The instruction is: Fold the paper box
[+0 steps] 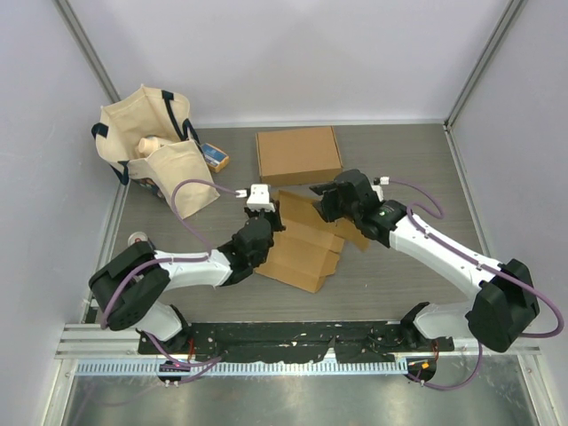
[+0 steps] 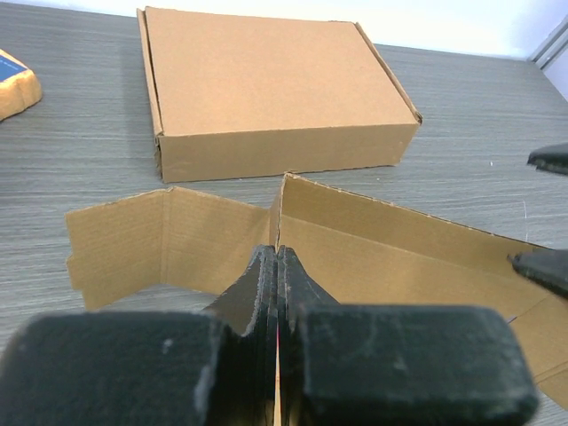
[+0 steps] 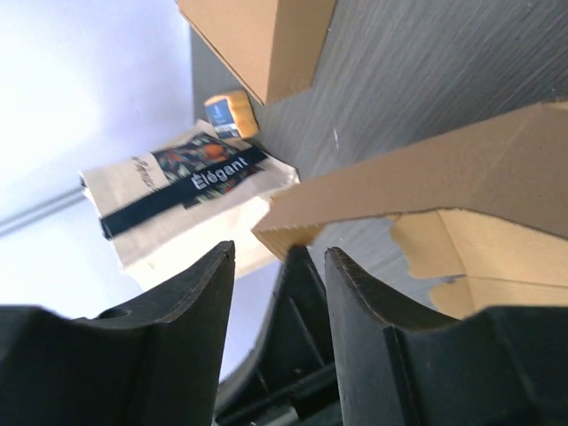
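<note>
A grey wood-grain table (image 1: pixel 399 160) fills the floor of a small booth closed in by plain white wall panels (image 1: pixel 293 53) and slanting aluminium frame posts (image 1: pixel 479 62). A metal rail (image 1: pixel 106 335) runs along its near edge.

The flat, partly creased brown cardboard box blank (image 1: pixel 297 257) lies at mid-table between the two arms, with one long wall raised. Just behind it sits a finished, closed brown cardboard box (image 1: pixel 298 153). At the far left a cream canvas tote bag with dark straps (image 1: pixel 146 146) slumps against the wall, with a small orange-and-blue packet (image 1: pixel 214 156) beside it.

The left hand (image 2: pixel 277 266) has its fingers pressed together at the end of the raised wall; I cannot tell whether cardboard is pinched between them. The right hand (image 3: pixel 280 253) stands partly open, with nothing in the gap between its fingers and the blank's raised wall just beyond their tips.
</note>
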